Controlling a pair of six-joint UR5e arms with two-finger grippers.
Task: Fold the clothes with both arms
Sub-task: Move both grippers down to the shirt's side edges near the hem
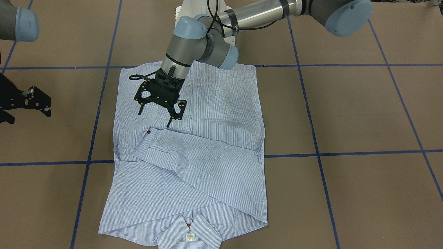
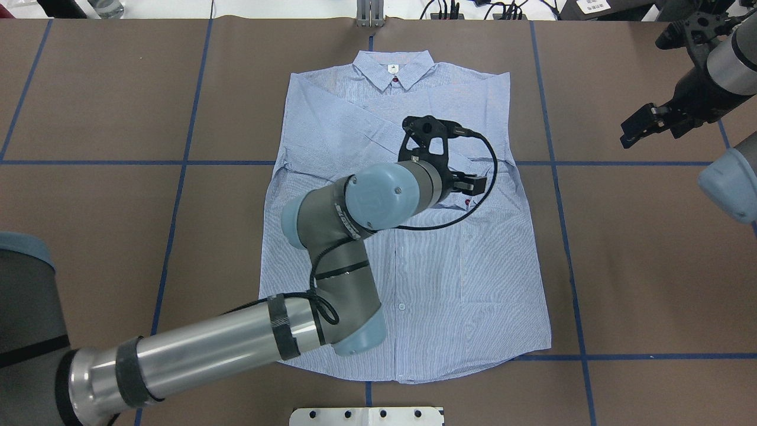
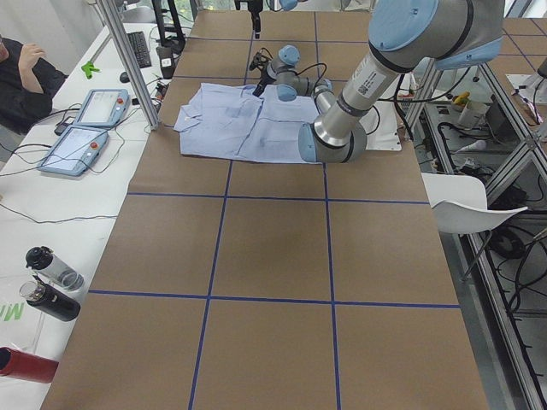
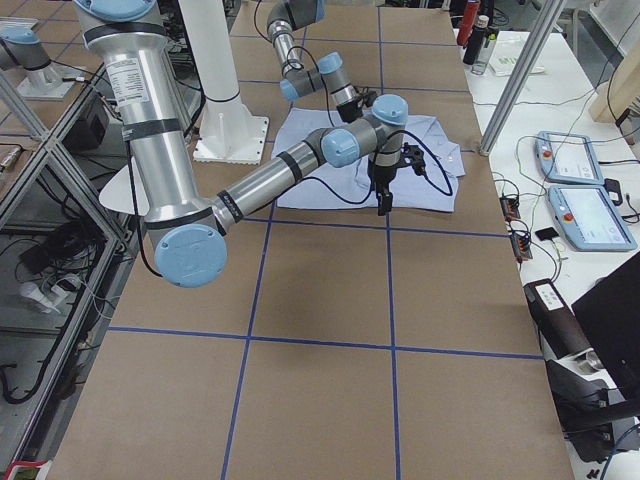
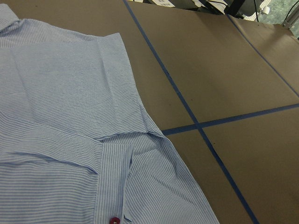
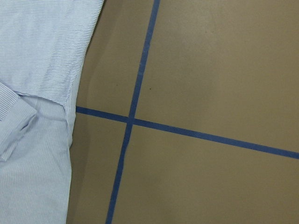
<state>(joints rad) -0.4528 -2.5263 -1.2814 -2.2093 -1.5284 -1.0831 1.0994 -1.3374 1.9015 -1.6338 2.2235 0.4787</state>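
The clothes are one light blue striped shirt [image 1: 225, 110] lying flat, front up, on the brown table. Its collar [image 2: 393, 71] is on the side far from the robot. Both sleeves are folded across the chest, and one cuff with a red button [image 1: 148, 132] lies on top. My left gripper [image 1: 155, 117] hangs open just above the shirt beside that cuff, holding nothing. Off the shirt, my right gripper [image 1: 29, 114] hovers open and empty over bare table. The left wrist view shows the cuff [image 5: 112, 182], and the right wrist view shows the shirt's edge [image 6: 42, 56].
Blue tape lines [image 2: 183, 163] cross the brown table. The white pedestal base [image 2: 366, 417] stands at the robot's side. A person [image 3: 21, 81] sits at a side bench with two teach pendants [image 3: 85, 128], and bottles [image 3: 51, 282] stand beside the table.
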